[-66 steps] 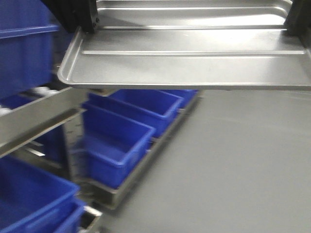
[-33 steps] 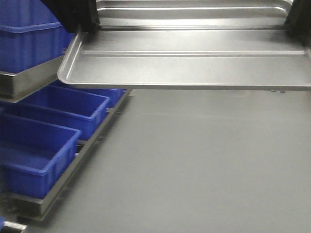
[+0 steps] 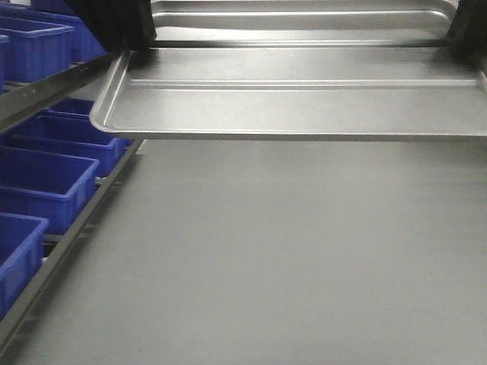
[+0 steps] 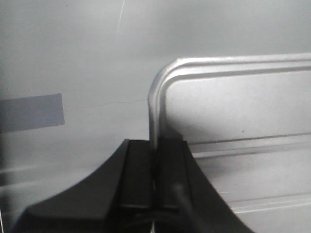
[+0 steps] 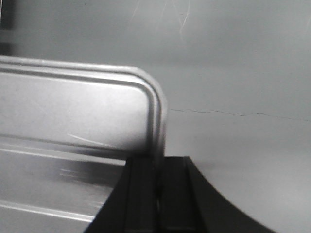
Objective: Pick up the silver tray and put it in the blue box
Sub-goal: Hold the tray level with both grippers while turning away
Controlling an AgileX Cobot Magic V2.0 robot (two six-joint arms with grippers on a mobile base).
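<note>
The silver tray (image 3: pixel 304 99) hangs level above the grey floor, filling the top of the front view, its two long ridges showing. My left gripper (image 3: pixel 133 42) is shut on the tray's left rim. In the left wrist view the rim (image 4: pixel 156 97) runs straight into the closed left gripper (image 4: pixel 155 143). My right gripper (image 3: pixel 464 38) is shut on the right rim, and the right wrist view shows that rim (image 5: pixel 158 111) pinched in the right gripper (image 5: pixel 158 160). The blue box is out of view.
Several small blue bins (image 3: pixel 46 179) sit in rows on a metal rack (image 3: pixel 68 236) at the left, with more on an upper shelf (image 3: pixel 34 46). Grey floor (image 3: pixel 289 251) lies below the tray. A grey-blue patch (image 4: pixel 31 111) marks the floor.
The blue bins and rack have slid steadily to the left of the front view. The tray and both grippers keep the same place in the view, still clamped.
</note>
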